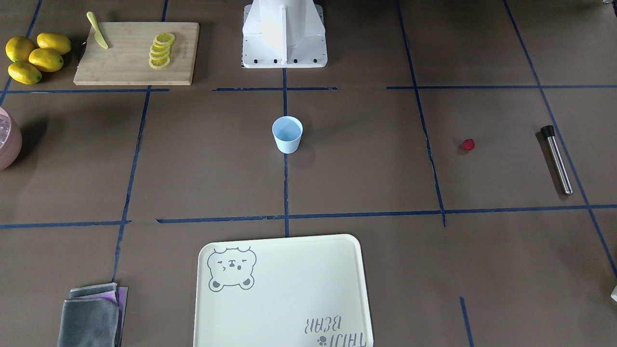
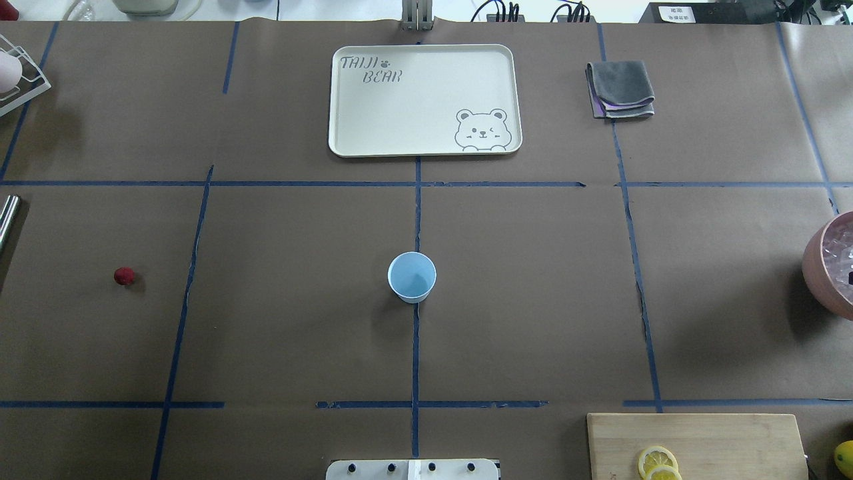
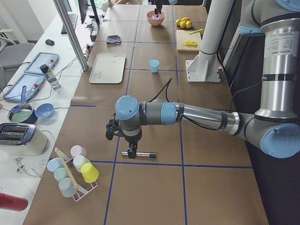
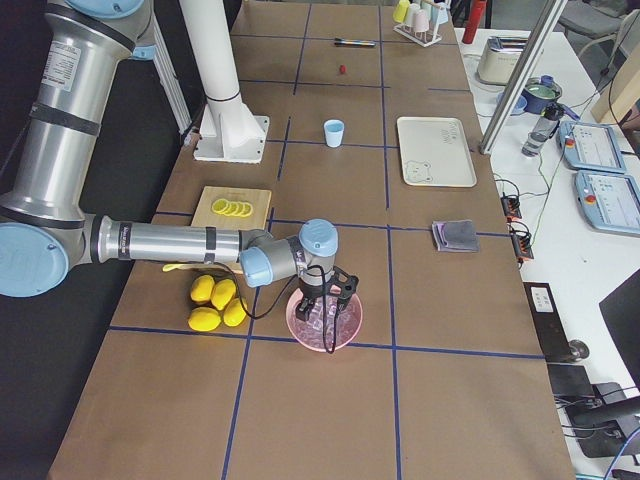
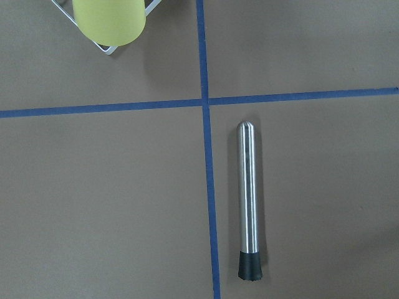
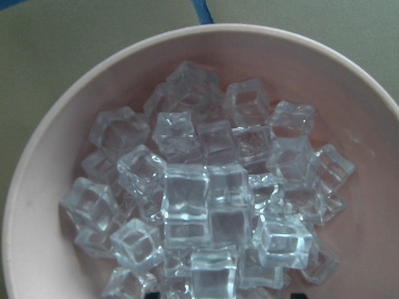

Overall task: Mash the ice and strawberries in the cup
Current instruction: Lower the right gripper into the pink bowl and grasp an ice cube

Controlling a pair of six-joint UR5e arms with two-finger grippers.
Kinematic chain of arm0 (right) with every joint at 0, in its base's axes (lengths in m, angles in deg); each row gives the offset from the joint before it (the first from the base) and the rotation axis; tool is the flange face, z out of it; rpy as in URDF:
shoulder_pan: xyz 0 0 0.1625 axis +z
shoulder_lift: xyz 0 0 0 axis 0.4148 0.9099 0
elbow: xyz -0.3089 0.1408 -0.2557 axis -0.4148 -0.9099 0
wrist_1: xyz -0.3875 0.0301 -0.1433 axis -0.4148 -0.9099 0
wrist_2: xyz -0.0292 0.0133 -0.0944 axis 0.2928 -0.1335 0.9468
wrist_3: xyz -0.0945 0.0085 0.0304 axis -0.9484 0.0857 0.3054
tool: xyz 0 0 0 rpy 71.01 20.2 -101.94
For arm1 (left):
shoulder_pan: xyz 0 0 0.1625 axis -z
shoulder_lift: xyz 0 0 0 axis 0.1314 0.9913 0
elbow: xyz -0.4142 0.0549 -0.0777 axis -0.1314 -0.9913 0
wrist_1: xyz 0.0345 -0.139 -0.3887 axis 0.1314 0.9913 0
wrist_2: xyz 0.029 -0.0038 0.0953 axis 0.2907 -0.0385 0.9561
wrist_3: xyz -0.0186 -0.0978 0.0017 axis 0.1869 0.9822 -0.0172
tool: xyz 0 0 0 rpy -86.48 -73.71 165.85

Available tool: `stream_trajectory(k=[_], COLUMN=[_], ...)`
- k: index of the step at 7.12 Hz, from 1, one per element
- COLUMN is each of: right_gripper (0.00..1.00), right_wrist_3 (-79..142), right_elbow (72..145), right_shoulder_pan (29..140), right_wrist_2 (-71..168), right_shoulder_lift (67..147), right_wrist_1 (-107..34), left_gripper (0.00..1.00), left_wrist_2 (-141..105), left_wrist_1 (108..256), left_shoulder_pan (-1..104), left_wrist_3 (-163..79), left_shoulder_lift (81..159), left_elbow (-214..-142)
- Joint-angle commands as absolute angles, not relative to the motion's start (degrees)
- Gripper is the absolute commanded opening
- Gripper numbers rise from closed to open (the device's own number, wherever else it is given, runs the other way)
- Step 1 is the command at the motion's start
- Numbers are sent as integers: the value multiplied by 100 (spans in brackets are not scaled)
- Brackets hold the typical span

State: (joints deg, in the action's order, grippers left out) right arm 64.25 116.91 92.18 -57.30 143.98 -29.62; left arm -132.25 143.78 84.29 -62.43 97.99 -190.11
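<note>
The pale blue cup stands upright mid-table, and nothing shows inside it. A red strawberry lies alone on the paper toward the robot's left. Clear ice cubes fill the pink bowl at the robot's far right. My right gripper hangs just over that ice. Its two dark fingertips peek in apart at the right wrist view's lower edge, holding nothing. My left gripper hovers over a steel muddler lying flat. No fingers show in the left wrist view, so I cannot tell its state.
A cream bear tray and a folded grey cloth lie at the far side. A cutting board holds lemon slices and a knife, with whole lemons beside it. A rack of coloured cups stands near the muddler.
</note>
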Motion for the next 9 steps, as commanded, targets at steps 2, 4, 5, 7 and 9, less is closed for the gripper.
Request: stream_trajectory(k=[2, 4, 5, 7, 9], right_gripper=[43, 43, 45, 47, 24], right_wrist_3=[6541, 6541, 6541, 6541, 6541], right_elbow=[11653, 11645, 11645, 11645, 11653], right_shoulder_pan=[9183, 9174, 9174, 9174, 9174], right_wrist_2=[-5714, -5705, -5705, -5592, -5556], right_shoulder_lift=[14333, 14289, 14289, 14245, 14245], right_wrist_1=[-2958, -2967, -2958, -2958, -2958], left_gripper=[100, 100, 100, 100, 100], left_wrist_2=[-13225, -13225, -13225, -13225, -13225], left_wrist_1=[14383, 14383, 14374, 14374, 14374], left_shoulder_pan=[8429, 8429, 8429, 8429, 8429], left_wrist_3=[-6252, -6252, -6252, -6252, -6243], left_shoulder_lift=[9746, 9746, 9746, 9693, 9623], left_elbow=[-19069, -19070, -19113, -19192, -19271])
